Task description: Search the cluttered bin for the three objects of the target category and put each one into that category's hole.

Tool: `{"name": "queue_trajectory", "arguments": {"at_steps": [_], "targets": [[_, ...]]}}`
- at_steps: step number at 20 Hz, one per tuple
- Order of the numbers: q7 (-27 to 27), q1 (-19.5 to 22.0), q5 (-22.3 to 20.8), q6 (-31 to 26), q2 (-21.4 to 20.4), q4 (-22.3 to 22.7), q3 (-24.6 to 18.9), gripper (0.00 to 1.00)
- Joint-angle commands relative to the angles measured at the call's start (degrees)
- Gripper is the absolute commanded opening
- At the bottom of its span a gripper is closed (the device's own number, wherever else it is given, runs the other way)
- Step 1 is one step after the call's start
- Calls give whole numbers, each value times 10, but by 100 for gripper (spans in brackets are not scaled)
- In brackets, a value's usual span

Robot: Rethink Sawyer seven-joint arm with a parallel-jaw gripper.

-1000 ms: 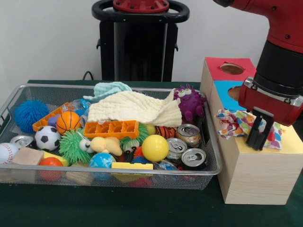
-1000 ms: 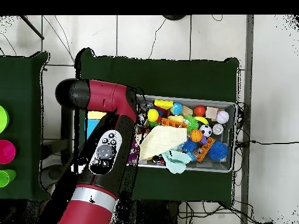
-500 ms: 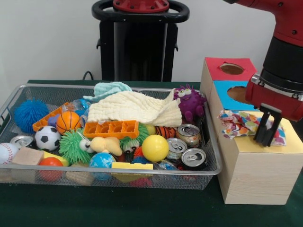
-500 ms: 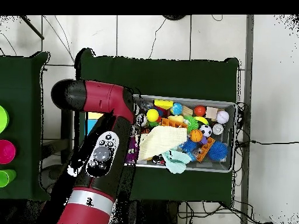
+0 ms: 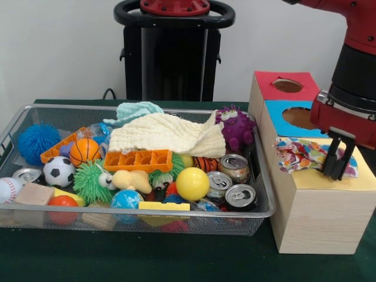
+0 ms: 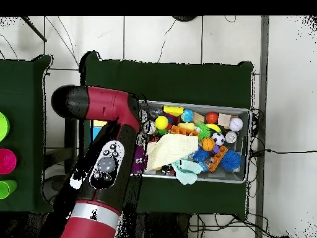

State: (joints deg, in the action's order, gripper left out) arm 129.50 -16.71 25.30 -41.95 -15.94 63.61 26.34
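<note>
The gripper (image 5: pixel 337 170) hangs over the yellow top of the wooden box (image 5: pixel 317 217), its two dark fingers pointing down with a narrow gap between them and nothing held. The fingertips sit at the right end of one crumpled multicoloured cloth (image 5: pixel 305 155), which lies on the yellow panel; whether they touch it I cannot tell. Just behind the jaws is the blue panel with one round hole (image 5: pixel 301 117), and behind that the red panel with a second round hole (image 5: pixel 288 86).

Well off to the left of the jaws stands the wire-mesh bin (image 5: pixel 267 194). The things nearest the jaws in it are three opened metal cans (image 5: pixel 240 197), clustered at the bin's right end, and one purple plush monster (image 5: pixel 236 127) behind them. A fourth can (image 5: pixel 26 174) lies at the far left end. Two more cloths lie in the bin: one cream muslin cloth (image 5: pixel 167 135) spread over the clutter and one pale teal cloth (image 5: pixel 137 110) behind it.

Farther from the jaws are one yellow ball (image 5: pixel 192 183), two orange trays (image 5: pixel 138 160), one green spiky ball (image 5: pixel 91 182), one small basketball (image 5: pixel 84 151), one soccer ball (image 5: pixel 59 171), one blue fuzzy ball (image 5: pixel 37 141) and one baseball (image 5: pixel 9 190).

In the overhead view the red arm (image 6: pixel 105 167) covers the box.
</note>
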Motion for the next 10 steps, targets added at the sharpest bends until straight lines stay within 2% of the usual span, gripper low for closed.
{"name": "queue_trajectory", "arguments": {"at_steps": [1, 10], "targets": [[78, 9, 4, -50, 5, 54, -76, 0], [77, 8, 3, -47, -2, 64, -81, 0]]}}
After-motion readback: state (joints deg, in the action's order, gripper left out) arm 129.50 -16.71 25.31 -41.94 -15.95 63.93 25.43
